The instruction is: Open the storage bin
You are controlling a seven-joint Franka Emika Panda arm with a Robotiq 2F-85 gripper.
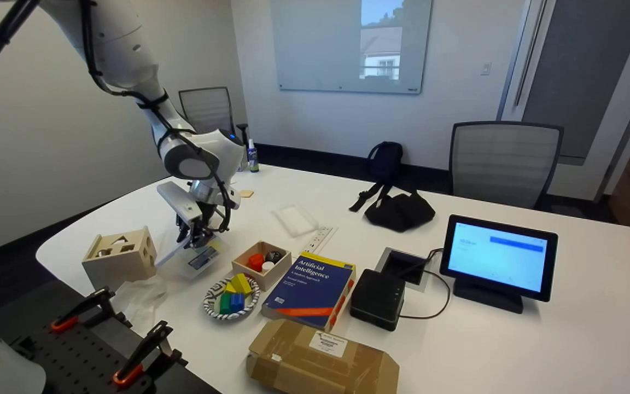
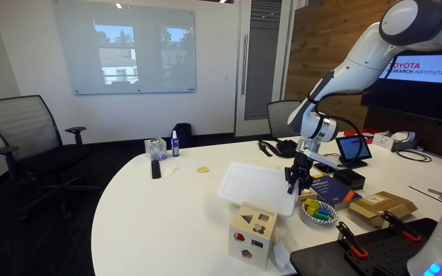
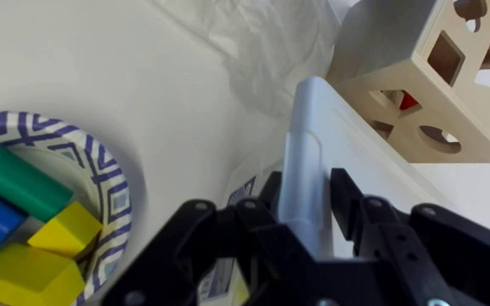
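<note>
Grasping the white lid [image 2: 258,187] by its edge between both fingers [image 3: 345,197], just beside the wooden cube [image 2: 249,232]. Probably removing it from the storage bin [image 1: 197,263], apparently lying below, near the cube. Next, likely needing to lay the lid down, farther from the cube.

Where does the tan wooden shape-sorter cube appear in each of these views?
In an exterior view: the tan wooden cube stands left, below mid-height.
In an exterior view: the cube stands low, just right of centre.
Wrist view: the cube is upper right, cut off on top.
Shared landmark: the round, dark-patterned white bowl of coloured blocks.
</note>
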